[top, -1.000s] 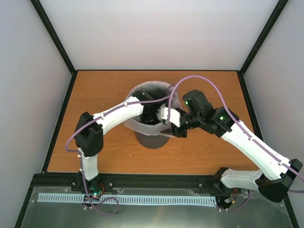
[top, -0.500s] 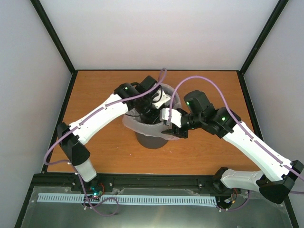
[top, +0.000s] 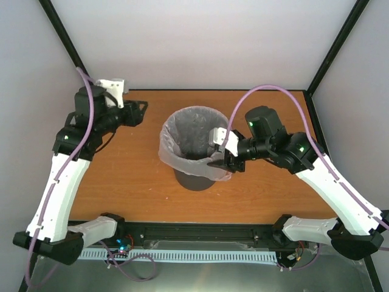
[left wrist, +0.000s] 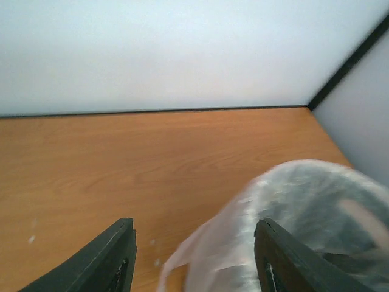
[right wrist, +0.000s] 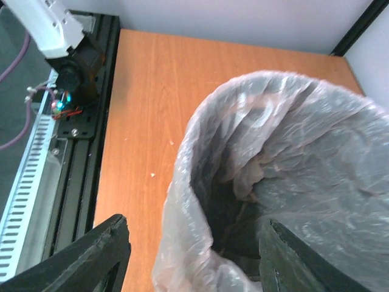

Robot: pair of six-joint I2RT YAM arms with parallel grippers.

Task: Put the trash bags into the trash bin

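The dark grey trash bin (top: pixel 193 177) stands upright at the table's middle. The pale-pink translucent trash bag (top: pixel 196 129) lines it, its edge folded out over the rim and hanging down the front and left. My left gripper (top: pixel 141 113) is open and empty, raised over the back-left of the table, apart from the bin. In the left wrist view the left gripper (left wrist: pixel 194 225) frames bare table and the bag's edge (left wrist: pixel 304 207). My right gripper (top: pixel 222 162) is open at the bin's front-right rim. In the right wrist view the right gripper (right wrist: pixel 196 222) straddles the bag's rim fold (right wrist: pixel 292 140); the bin's inside (right wrist: pixel 243 234) looks dark.
The orange wooden table (top: pixel 273 194) is enclosed by white walls and black corner posts (top: pixel 67 42). A black rail (top: pixel 200 232) runs along the near edge, with the left arm's base (right wrist: pixel 67 73) on it. Purple cables loop above both arms.
My left arm has lifted out of the bin and swung away to the back-left, gripper open. My right gripper has stayed at the bin's front-right rim. The bag's opening is now uncovered.
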